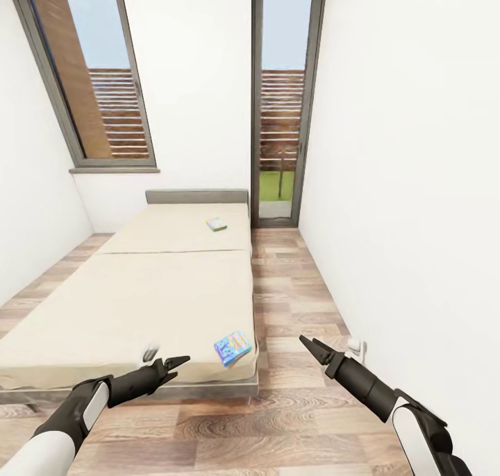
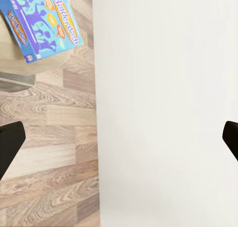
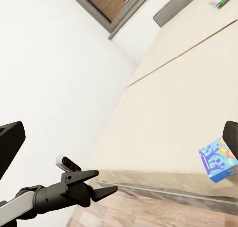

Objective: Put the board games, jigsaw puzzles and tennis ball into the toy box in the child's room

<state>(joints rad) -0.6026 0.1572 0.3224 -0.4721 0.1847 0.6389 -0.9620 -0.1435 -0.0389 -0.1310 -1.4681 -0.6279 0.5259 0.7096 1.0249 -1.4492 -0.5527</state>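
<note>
Blue board game [image 1: 232, 347] lies flat at the near right corner of the bed [image 1: 139, 302], one corner close to the mattress edge. It sits just ahead and to the right of the left gripper [image 1: 182, 359], and off to the left of the right gripper [image 1: 305, 341], with bare wood floor [image 1: 292, 393] between that gripper and the bed frame.

Step in hand, as I judge it: approach and pick up this nearer box. Doing it well probably means closing in with the left arm, since it is the closer one, and taking the thin box by its sides rather than scraping the mattress. Come in low and level along the edge; a flat box pinched by one corner may swing, so grip well in from the corner.

Left gripper: fingers spread apart, holding nothing; wrist view shows its dark tips at both frame edges. Right gripper: likewise released and empty.

Look of the box: thin, bright blue, purple cartoon figures, orange title lettering, printed side panel.

Second board game [image 1: 217, 224], white-and-green, lies far up the bed near the grey headboard [image 1: 196, 196], well beyond both grippers.
</note>
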